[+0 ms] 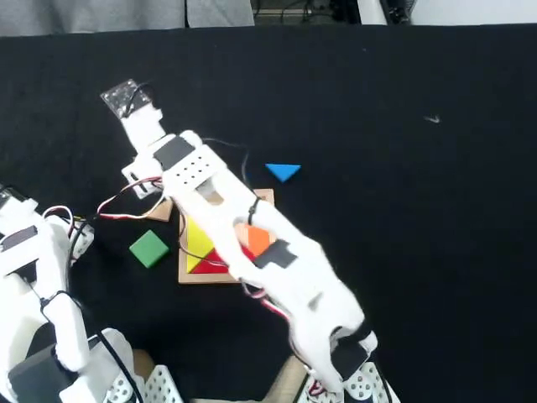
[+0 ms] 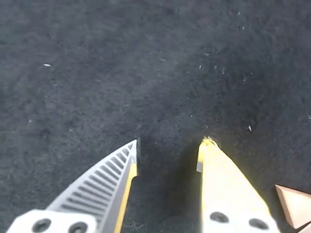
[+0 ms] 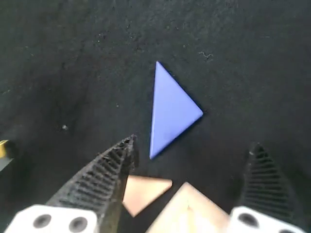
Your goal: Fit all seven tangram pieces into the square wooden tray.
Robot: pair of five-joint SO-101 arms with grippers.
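- Square wooden tray [image 1: 198, 278]: partly filled.
- Right tool [image 3: 193, 144]: spread wide, empty, aimed at the purple triangle [image 3: 170, 111]; advisably centre over it, then close across opposite edges.
- Left tool [image 2: 171, 141]: parted, empty, over the counter [image 2: 97, 73].
- Blue triangle: outside the tray, near its corner.

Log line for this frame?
left gripper open, empty | right gripper open, purple triangle ahead | green square outside tray | yellow piece in tray

There was 1 wooden tray [image 1: 197, 278] and 2 white arms [image 1: 210, 197] [image 1: 33, 269]. I counted 7 pcs, 1 of each colour: yellow pc [image 1: 198, 239], red pc [image 1: 212, 264], orange pc [image 1: 257, 239], blue triangle [image 1: 283, 171], purple triangle, green square [image 1: 149, 248], tan pc [image 1: 161, 211].
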